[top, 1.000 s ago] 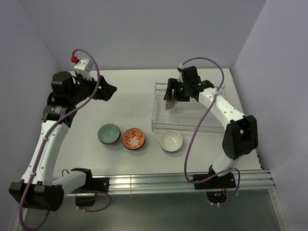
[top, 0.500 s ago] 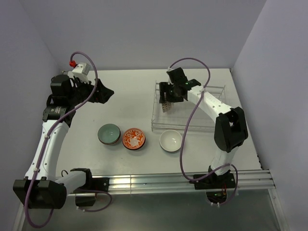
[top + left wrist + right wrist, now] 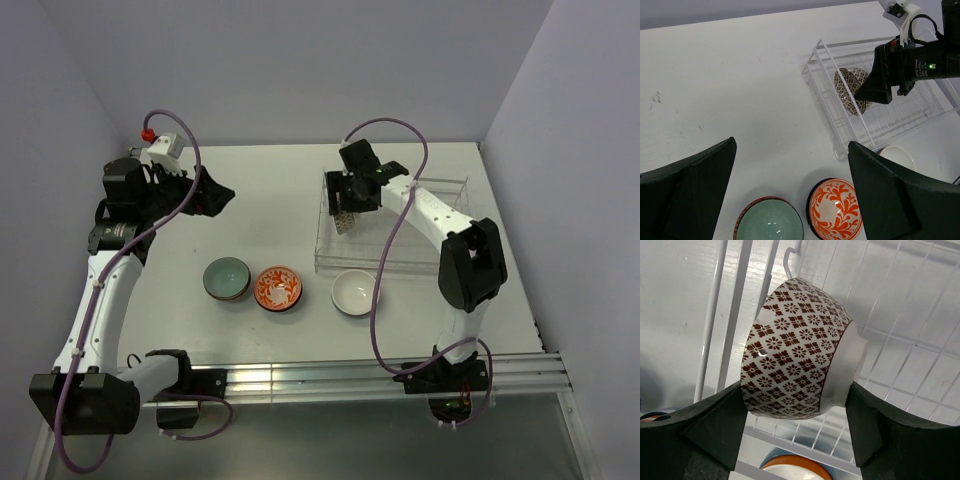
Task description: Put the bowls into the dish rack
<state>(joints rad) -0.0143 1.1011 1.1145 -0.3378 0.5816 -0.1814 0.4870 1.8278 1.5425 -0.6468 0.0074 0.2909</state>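
Shifted leftward, the right hand (image 3: 797, 420) pinches the brown-patterned bowl (image 3: 795, 365) on edge, with the dish rack (image 3: 420, 262) beneath it. The left hand (image 3: 790, 180) hovers spread.

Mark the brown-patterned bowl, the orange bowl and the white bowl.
brown-patterned bowl (image 3: 795, 350), right wrist view, patterned outer wall.
orange bowl (image 3: 279, 288), top external view, inside centre.
white bowl (image 3: 355, 293), top external view, inside centre.

White links (image 3: 88, 310), black joints (image 3: 470, 265), purple cables (image 3: 374, 320), black left hand (image 3: 222, 190)

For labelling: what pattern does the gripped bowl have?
The bowl has brown floral diamonds on white; right wrist view.
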